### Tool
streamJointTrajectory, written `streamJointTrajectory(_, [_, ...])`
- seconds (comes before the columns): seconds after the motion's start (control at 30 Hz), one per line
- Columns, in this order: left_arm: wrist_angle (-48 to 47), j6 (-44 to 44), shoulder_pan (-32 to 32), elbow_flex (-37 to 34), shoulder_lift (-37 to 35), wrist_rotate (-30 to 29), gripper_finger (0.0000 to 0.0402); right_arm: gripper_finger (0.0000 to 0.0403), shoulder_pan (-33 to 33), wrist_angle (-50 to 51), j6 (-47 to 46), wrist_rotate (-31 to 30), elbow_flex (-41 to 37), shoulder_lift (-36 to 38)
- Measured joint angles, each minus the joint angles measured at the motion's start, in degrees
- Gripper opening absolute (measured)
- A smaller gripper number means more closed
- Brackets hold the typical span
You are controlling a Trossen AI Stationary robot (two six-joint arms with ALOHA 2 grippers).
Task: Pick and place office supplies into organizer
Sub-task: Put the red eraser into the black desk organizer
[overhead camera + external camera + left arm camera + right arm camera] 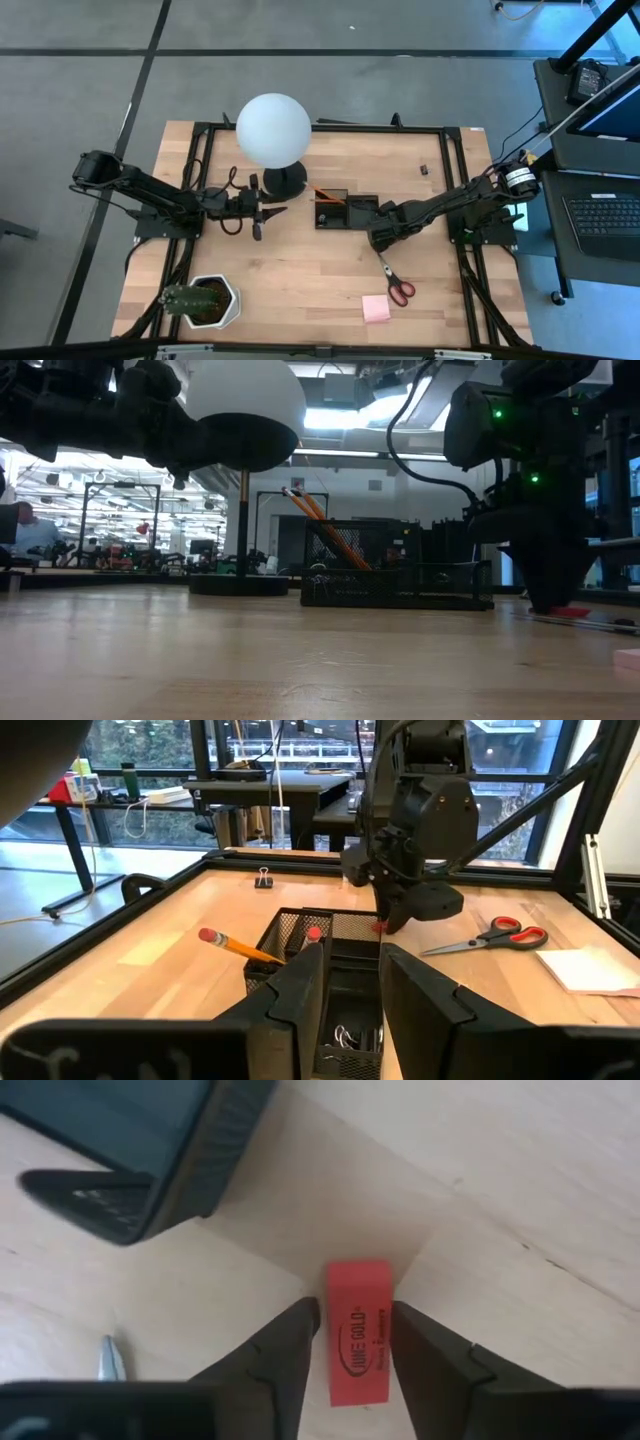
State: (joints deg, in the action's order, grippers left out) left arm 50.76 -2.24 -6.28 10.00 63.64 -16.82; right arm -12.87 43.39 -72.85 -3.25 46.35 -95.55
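Right gripper (355,1342) partly open around the small red block (358,1330) on the table.

The block is a flat red-orange rectangle with dark printed lettering, lying on the pale wood just beside the black mesh organizer (345,212); both fingers stand either side of its long sides, not yet pressing. The left gripper (352,982) hovers partly open and empty near the lamp base (284,181).
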Motion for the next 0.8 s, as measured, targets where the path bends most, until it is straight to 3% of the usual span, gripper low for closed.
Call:
streamJointTrajectory(0.3, [0.0, 0.0, 0.0, 0.0, 0.0, 0.0, 0.0097, 0.0109, -2.0, -0.8, 4.2, -1.9, 0.0, 0.0])
streamJointTrajectory(0.8, [0.0, 0.0, 0.0, 0.0, 0.0, 0.0, 0.0097, 0.0105, -2.4, -1.0, 15.0, -3.1, 0.7, -0.1])
